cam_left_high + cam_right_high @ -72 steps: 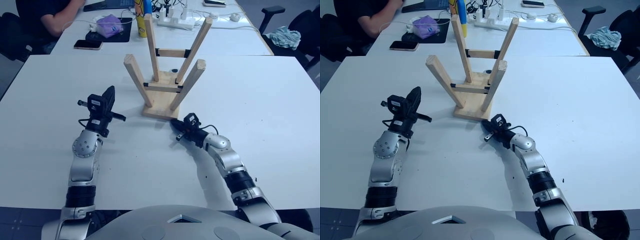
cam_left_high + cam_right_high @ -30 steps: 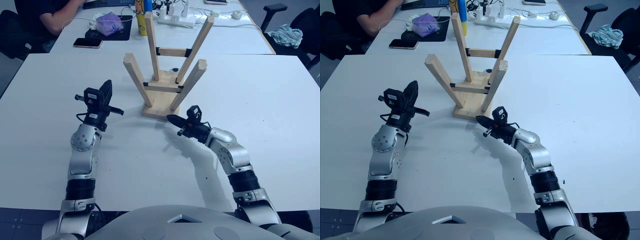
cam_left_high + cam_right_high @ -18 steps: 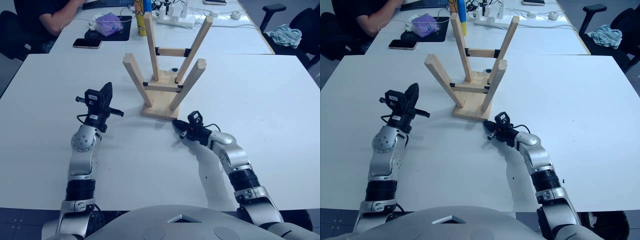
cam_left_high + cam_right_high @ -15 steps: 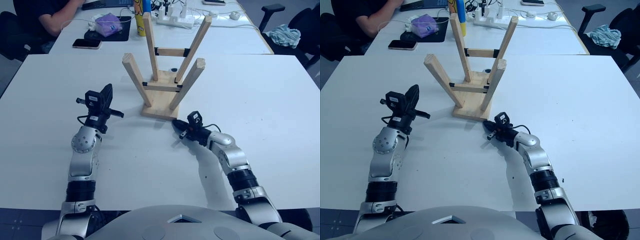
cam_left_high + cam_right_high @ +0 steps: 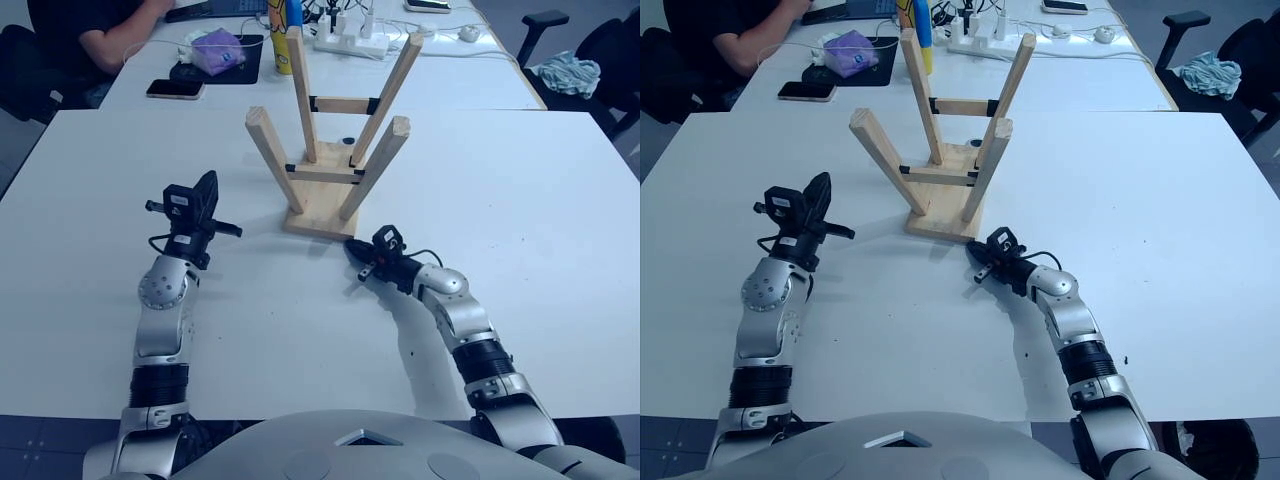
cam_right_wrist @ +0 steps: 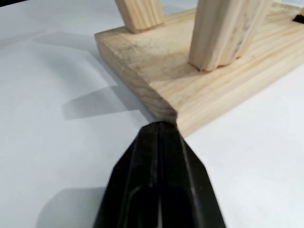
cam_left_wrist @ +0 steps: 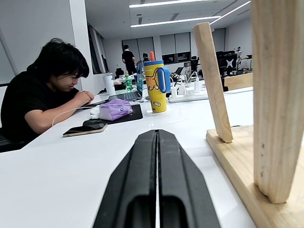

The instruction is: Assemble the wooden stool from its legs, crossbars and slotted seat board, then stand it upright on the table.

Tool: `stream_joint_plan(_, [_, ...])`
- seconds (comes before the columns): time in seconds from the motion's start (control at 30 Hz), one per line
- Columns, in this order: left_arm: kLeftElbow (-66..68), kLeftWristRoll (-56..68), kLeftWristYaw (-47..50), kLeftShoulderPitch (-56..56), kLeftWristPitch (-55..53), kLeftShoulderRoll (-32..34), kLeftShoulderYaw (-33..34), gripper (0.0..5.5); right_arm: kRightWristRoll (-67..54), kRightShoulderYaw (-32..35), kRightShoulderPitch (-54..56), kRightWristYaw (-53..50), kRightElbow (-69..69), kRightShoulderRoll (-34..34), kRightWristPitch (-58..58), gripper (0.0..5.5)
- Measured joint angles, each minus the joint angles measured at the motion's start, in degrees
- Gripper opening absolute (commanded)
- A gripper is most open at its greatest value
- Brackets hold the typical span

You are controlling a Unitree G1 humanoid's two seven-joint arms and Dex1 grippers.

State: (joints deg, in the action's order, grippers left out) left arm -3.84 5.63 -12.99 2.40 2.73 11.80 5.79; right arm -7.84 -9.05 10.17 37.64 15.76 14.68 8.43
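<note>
The wooden stool (image 5: 325, 160) rests upside down on the white table (image 5: 520, 230), seat board (image 5: 318, 213) flat on the surface and four legs pointing up, joined by crossbars (image 5: 343, 104). My left gripper (image 5: 209, 185) is shut and holds nothing, a hand's width left of the seat board; in the left wrist view its shut fingers (image 7: 142, 190) point past the board's edge (image 7: 237, 159). My right gripper (image 5: 351, 246) is shut and holds nothing, low over the table. In the right wrist view its tip (image 6: 160, 124) sits right at the board's near corner (image 6: 166, 107); contact cannot be told.
A second table behind holds a phone (image 5: 176, 89), a purple bundle on a dark mat (image 5: 218, 48), a yellow cup (image 5: 284, 40) and a power strip (image 5: 352, 42). A small black piece (image 5: 348, 141) lies just behind the stool. Bare table stretches to both sides.
My right gripper has stayed low over the table by the seat board's corner. My left gripper has drifted slightly left, away from the stool. The stool has not moved.
</note>
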Motion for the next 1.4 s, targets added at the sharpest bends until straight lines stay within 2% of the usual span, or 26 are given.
stream_joint_plan(0.1, [-0.1,0.0,0.1,-0.1,-0.1,0.1,0.1,0.01,-4.1,0.7,-2.3,3.4,-7.8,1.9,7.1,0.00])
stream_joint_plan(0.27, [-0.2,0.0,0.0,0.0,-1.3,0.1,-0.1,0.01,-5.1,-2.5,-7.2,8.4,-15.9,6.4,14.2,0.00])
stream_joint_plan(0.4, [0.3,-0.3,0.7,1.7,-4.5,0.3,-0.2,0.01,-6.2,3.6,-7.3,6.1,-15.2,8.8,14.6,0.00])
stream_joint_plan(0.57, [5.8,-1.3,0.9,10.4,-10.9,0.6,-1.8,0.01,-4.7,10.2,-2.0,-5.2,-10.6,5.4,6.7,0.00])
stream_joint_plan(0.8, [10.3,-1.1,-4.7,20.6,-14.8,0.0,-7.0,0.01,-3.9,8.3,2.3,-11.2,-11.4,-3.1,3.4,0.00])
stream_joint_plan(1.0, [7.4,-0.1,-6.9,20.3,-18.6,-0.3,-9.0,0.01,-3.9,8.0,2.8,-11.9,-12.2,-4.5,3.8,0.00])
stream_joint_plan(1.23, [0.9,0.5,-7.5,16.8,-22.4,-1.0,-11.1,0.01,-4.1,10.0,5.4,-11.5,-11.2,-2.4,4.1,0.00])
stream_joint_plan(1.4, [-2.4,0.7,-7.3,13.9,-24.2,-0.9,-11.1,0.01,-5.9,9.8,3.4,-9.5,-14.3,-1.7,6.2,0.00])
